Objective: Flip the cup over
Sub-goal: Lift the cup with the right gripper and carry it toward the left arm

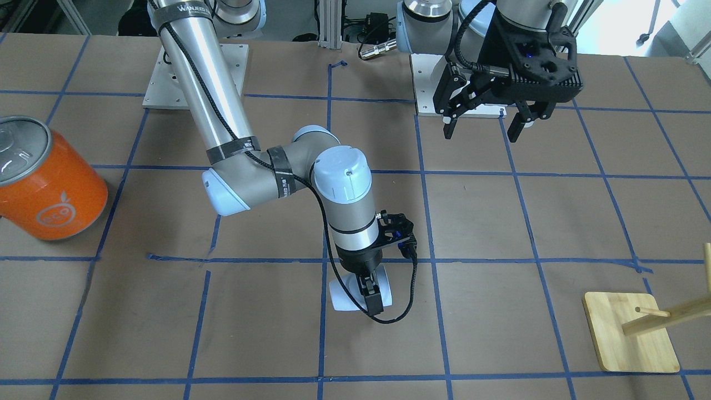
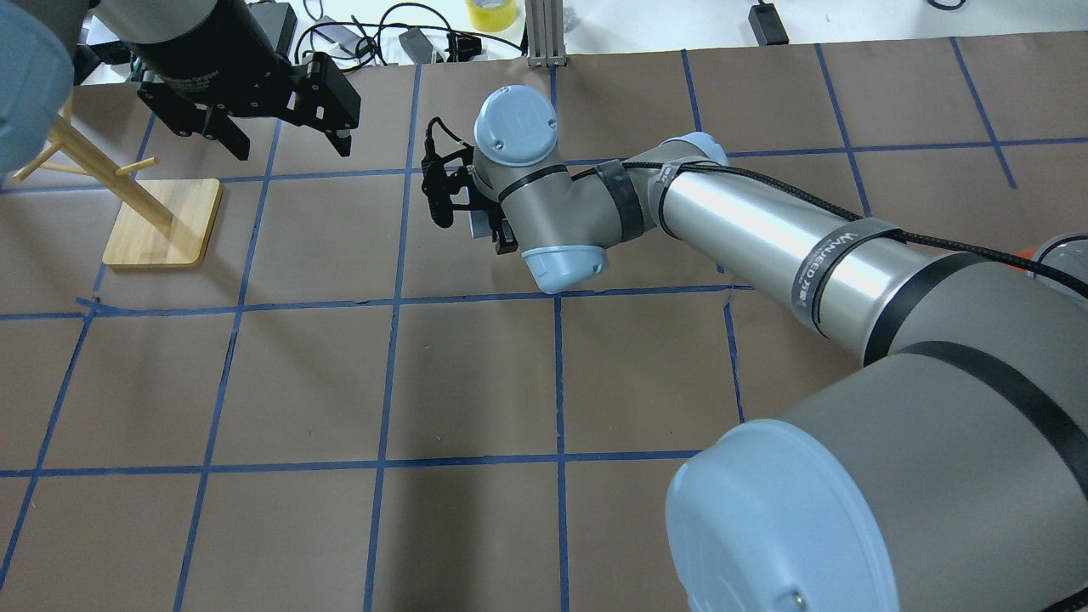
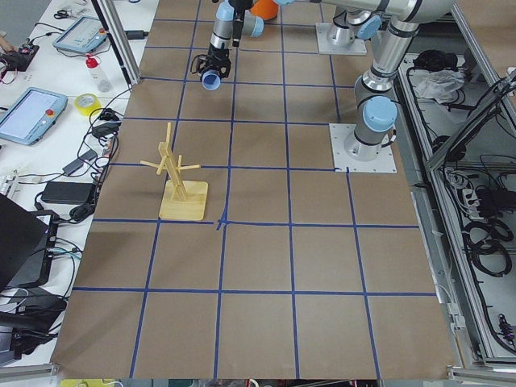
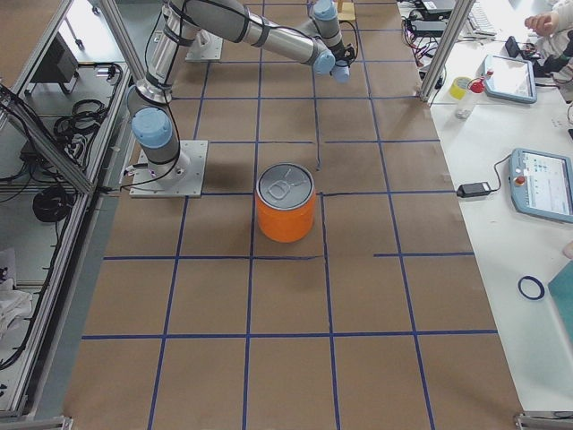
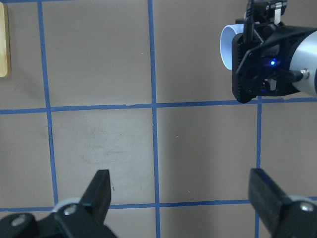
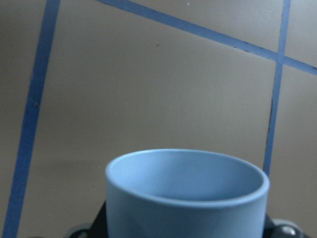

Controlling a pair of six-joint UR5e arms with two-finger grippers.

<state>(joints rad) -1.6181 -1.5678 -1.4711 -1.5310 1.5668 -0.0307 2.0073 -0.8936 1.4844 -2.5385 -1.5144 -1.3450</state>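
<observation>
The pale blue-white cup [image 1: 341, 297] lies on its side near the middle of the table, low over the paper. My right gripper [image 1: 371, 294] points down and is shut on it, one finger [image 1: 373, 300] across its wall. The right wrist view shows the cup [image 6: 185, 193] filling the lower frame, its open rim facing toward the camera. The left wrist view shows the cup [image 5: 229, 44] beside the right wrist. My left gripper [image 1: 483, 125] hangs open and empty, high above the table and well away from the cup; it also shows in the left wrist view [image 5: 181, 198].
A large orange can [image 1: 47, 178] with a silver lid stands at the table's right end. A wooden peg stand [image 1: 630, 333] on a square base stands near the left end. Blue tape lines grid the brown table cover.
</observation>
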